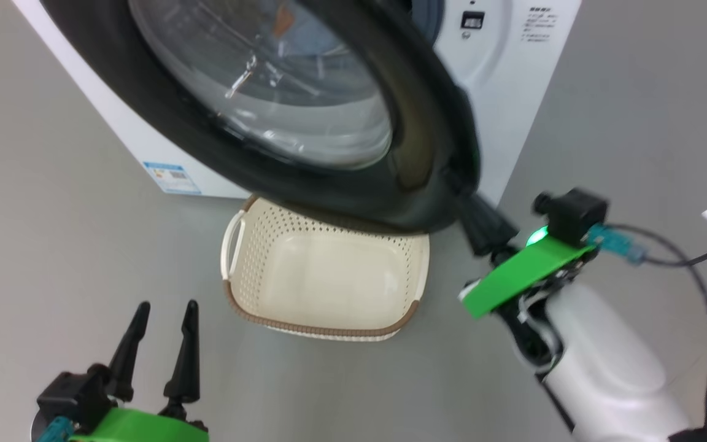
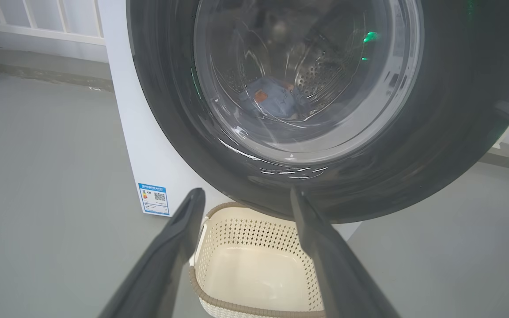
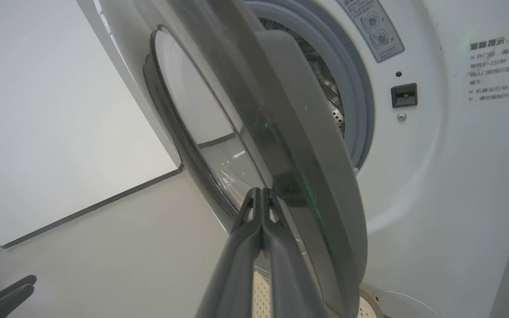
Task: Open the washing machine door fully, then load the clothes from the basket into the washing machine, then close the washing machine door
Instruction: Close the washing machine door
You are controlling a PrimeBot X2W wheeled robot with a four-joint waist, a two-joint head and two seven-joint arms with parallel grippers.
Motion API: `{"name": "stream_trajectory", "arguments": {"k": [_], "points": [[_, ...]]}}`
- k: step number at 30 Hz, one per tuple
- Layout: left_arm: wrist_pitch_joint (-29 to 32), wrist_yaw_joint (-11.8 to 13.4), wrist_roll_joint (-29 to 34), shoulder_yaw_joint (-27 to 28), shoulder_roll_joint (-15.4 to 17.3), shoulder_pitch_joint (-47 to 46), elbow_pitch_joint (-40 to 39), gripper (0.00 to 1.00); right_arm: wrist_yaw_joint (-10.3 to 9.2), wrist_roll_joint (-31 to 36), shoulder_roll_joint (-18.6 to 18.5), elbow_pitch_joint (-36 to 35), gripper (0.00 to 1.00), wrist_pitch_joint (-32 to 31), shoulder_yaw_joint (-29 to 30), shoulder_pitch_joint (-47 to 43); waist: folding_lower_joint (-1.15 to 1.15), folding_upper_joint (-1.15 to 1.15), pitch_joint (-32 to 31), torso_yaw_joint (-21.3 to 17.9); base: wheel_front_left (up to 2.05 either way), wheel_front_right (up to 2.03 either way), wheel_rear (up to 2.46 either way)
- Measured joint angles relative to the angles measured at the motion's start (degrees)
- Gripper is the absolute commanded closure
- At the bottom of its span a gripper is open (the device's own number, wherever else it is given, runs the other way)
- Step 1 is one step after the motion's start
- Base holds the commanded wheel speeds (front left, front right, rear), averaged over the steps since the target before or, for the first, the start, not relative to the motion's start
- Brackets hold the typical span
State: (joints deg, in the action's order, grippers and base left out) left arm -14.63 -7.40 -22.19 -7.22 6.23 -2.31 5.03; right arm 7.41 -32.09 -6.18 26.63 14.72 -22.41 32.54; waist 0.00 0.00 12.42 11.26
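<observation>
right wrist view: right claw together, tips seemingly against the washing machine door; left claw apart

Black left gripper, green mount

A plain grey floor spreads out on all sides. In the left wrist view a white slatted railing stands above a low grey ledge. In the right wrist view a white wall meets the floor along a thin dark line.
</observation>
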Motion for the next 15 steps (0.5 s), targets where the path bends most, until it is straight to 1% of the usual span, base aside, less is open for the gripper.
{"name": "stream_trajectory", "arguments": {"k": [9,15], "points": [[0.0,0.0,-0.3,-1.0,-0.9,-3.7,-1.0,0.00,0.00,1.0,-1.0,0.9,1.00,0.0,8.2,7.5,0.00,0.00,4.0,2.1,0.00,0.00,0.00],[0.0,0.0,-0.4,-1.9,-1.9,-6.6,-1.2,0.00,-0.01,2.2,-1.7,2.3,1.00,0.0,12.2,13.1,0.00,0.00,6.9,3.9,0.00,0.00,0.00]]}}
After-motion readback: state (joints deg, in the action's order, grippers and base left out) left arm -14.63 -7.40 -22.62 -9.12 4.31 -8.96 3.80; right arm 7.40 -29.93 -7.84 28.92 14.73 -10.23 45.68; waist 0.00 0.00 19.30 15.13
